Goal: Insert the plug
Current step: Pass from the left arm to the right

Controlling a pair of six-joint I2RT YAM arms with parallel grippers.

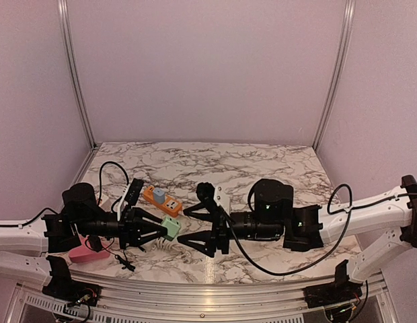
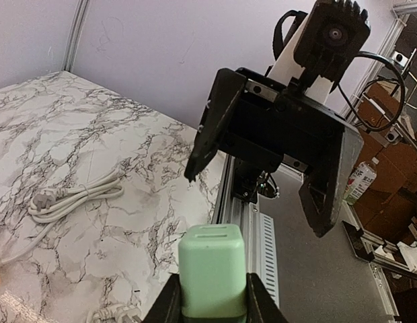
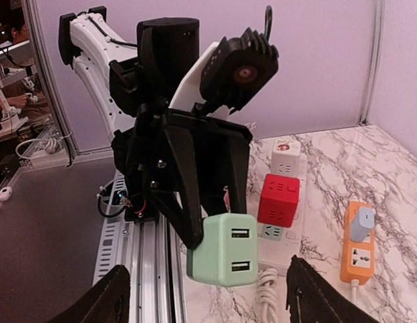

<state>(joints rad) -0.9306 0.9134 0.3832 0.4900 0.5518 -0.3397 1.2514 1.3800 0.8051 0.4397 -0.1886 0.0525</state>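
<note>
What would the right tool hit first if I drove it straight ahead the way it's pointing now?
Most likely the green cube gripped by the left tool. It sits straight ahead of the open right tool, centred between its fingers. How much gap is left is hard to judge.

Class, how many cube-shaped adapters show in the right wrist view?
3. The green cube is held by the left fingers; the red cube sits behind it; the white cube stands beyond. Others may be hidden.

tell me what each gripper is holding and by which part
The left gripper clamps the mint-green plastic cube adapter by two opposite sides, its USB face uncovered. The right gripper is open and holds nothing.
</note>
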